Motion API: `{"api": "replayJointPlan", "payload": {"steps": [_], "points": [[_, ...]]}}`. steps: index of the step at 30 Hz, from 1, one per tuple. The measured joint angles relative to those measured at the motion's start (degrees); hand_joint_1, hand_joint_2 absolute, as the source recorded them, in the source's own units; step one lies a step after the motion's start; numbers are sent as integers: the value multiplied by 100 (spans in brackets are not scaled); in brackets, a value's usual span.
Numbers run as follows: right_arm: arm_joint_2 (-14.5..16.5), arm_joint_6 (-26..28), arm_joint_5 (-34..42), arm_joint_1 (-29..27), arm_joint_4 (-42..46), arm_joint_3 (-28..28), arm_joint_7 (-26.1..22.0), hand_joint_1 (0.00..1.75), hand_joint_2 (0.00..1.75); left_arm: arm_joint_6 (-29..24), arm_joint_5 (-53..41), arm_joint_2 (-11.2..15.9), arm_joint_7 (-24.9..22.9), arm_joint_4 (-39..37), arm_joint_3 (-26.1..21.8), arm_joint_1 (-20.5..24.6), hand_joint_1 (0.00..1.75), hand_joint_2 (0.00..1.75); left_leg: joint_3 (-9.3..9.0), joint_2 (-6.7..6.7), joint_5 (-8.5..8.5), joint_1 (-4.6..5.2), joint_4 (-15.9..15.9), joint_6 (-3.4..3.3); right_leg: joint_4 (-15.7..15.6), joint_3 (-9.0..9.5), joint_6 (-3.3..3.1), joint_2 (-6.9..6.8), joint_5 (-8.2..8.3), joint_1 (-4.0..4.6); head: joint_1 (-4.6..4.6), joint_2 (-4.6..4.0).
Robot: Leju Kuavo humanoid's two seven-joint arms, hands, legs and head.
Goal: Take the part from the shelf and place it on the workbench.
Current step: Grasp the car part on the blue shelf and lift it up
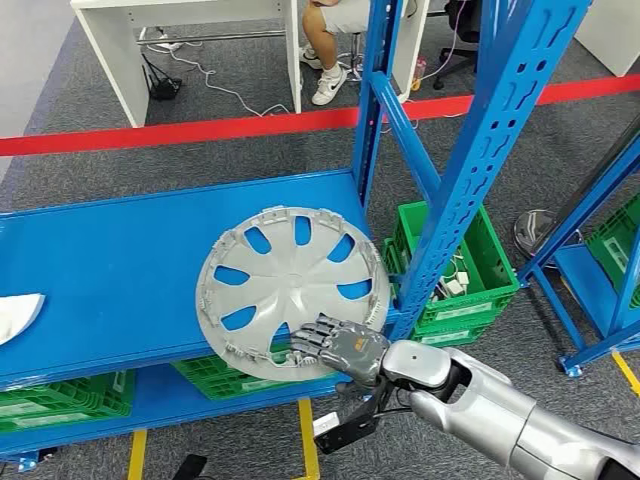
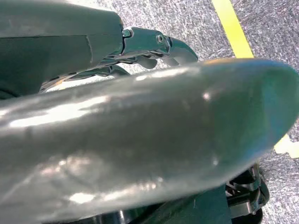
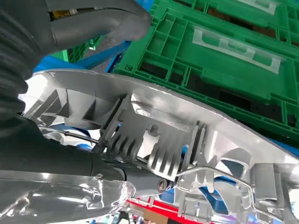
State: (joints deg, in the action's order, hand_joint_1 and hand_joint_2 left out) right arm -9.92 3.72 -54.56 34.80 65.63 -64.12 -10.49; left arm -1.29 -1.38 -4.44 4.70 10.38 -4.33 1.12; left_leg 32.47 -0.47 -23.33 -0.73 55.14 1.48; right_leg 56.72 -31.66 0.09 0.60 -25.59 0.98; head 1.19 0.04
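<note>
Right hand takes the hubcap at the shelf's front edge

The silver hubcap [image 1: 293, 283] lies flat on the blue shelf [image 1: 113, 270], its rim at about five o'clock overhanging the front edge, probably so that a hand can get under it. There the right hand [image 1: 338, 346] grips it: fingers [image 1: 311, 336] flat on top, thumb [image 3: 102, 21] beneath the rim, above the green crates [image 3: 225, 56]. The left hand [image 2: 155, 44] hangs over the floor; I cannot tell whether its fingers are closed
</note>
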Motion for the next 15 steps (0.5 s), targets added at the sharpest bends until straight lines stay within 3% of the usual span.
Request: {"api": "replayJointPlan", "payload": {"steps": [15], "points": [[75, 528, -17, -216, -25, 147, 17, 175, 175, 0, -39, -19, 2, 1, -93, -1, 0, 0, 0, 0, 0, 0, 0, 0, 1, -1, -2, 0, -2, 0, 1, 0]]}}
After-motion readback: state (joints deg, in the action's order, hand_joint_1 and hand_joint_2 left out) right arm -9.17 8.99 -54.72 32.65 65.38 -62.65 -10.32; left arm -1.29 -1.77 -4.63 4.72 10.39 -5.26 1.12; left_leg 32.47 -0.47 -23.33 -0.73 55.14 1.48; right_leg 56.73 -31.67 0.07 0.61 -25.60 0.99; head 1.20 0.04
